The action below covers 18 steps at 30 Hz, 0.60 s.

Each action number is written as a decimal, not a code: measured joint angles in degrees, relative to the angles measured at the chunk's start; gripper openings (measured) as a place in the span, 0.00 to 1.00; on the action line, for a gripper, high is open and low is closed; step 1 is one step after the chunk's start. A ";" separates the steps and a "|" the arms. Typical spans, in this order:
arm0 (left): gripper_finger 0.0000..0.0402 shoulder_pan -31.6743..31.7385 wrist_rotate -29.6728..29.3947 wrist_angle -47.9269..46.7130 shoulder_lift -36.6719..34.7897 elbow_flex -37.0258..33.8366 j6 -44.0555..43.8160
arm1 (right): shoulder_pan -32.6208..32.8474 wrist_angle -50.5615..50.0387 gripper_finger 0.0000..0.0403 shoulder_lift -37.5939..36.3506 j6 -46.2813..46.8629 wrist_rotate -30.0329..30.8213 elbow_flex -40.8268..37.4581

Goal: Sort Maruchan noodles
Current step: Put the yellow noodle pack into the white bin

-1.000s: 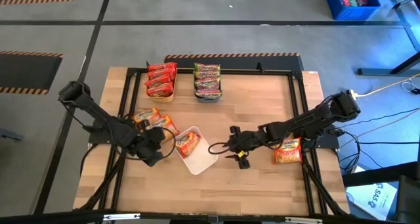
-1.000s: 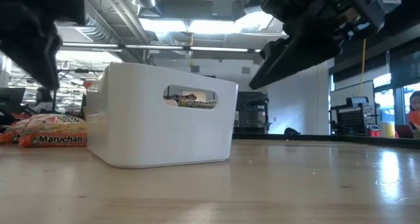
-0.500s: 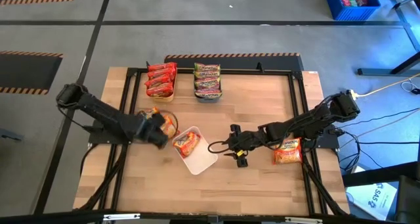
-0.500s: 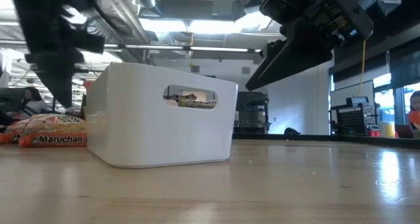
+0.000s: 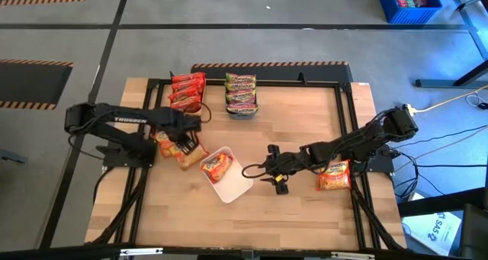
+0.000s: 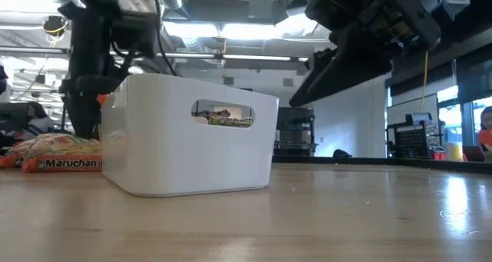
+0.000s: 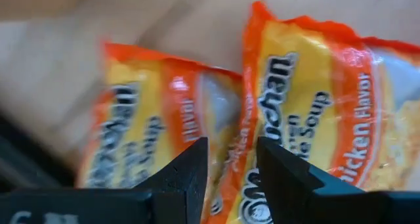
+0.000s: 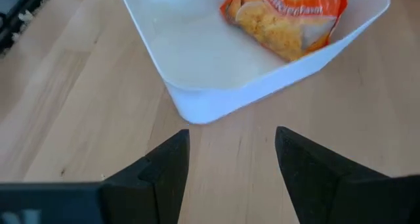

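Two orange Maruchan packets (image 5: 177,148) lie flat side by side on the table, left of the white tray (image 5: 235,185). My left gripper (image 5: 185,140) hangs right over them, pointing down. In the left wrist view its fingers (image 7: 231,148) are open by a narrow gap above the place where the two packets (image 7: 308,106) meet. A third orange packet (image 5: 217,166) lies inside the white tray. My right gripper (image 5: 273,171) is part open and tilted, just right of the tray; the tray's corner (image 8: 197,106) is ahead of its fingers. Another orange packet (image 5: 334,176) lies under the right arm. My left gripper comes from above at the adjoining edges of the two orange packets (image 7: 246,129). I cannot tell whether its fingertips touch them. Both packets lie flat on the table.
At the far edge stand a yellow tray of red packets (image 5: 187,92) and a blue-grey tray of green-edged packets (image 5: 241,92). A black frame (image 5: 347,107) borders the wooden table. In the low view the white tray (image 6: 192,135) stands in front, with an orange packet (image 6: 61,154) to its left.
My left gripper has swung from the near left side of the white tray toward the table's far edge. It now stands over the two orange packets, pointing down at them. The packets and the tray have stayed in place.
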 joint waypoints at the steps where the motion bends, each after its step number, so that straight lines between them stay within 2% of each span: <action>1: 0.31 1.10 2.21 1.52 -0.03 -0.70 1.23 | 0.00 -0.01 0.52 0.04 0.02 -0.01 -0.35; 4: 0.31 4.25 7.82 5.88 -0.15 -3.08 4.32 | 0.00 1.23 0.52 0.04 0.18 -0.02 -1.78; 8: 0.31 7.83 12.33 10.38 -0.20 -6.18 5.15 | 0.00 2.31 0.52 0.04 0.27 -0.02 -2.53; 11: 0.31 9.42 19.87 13.69 -0.26 -7.88 7.11 | 0.00 2.93 0.52 0.04 0.28 -0.02 -2.53; 13: 0.31 10.14 23.92 14.28 -0.24 -8.31 8.06 | 0.00 2.91 0.52 0.04 0.28 -0.02 -2.53; 18: 0.31 12.06 29.21 14.93 -0.64 -8.32 9.82 | 0.00 3.00 0.52 0.04 0.30 -0.02 -2.53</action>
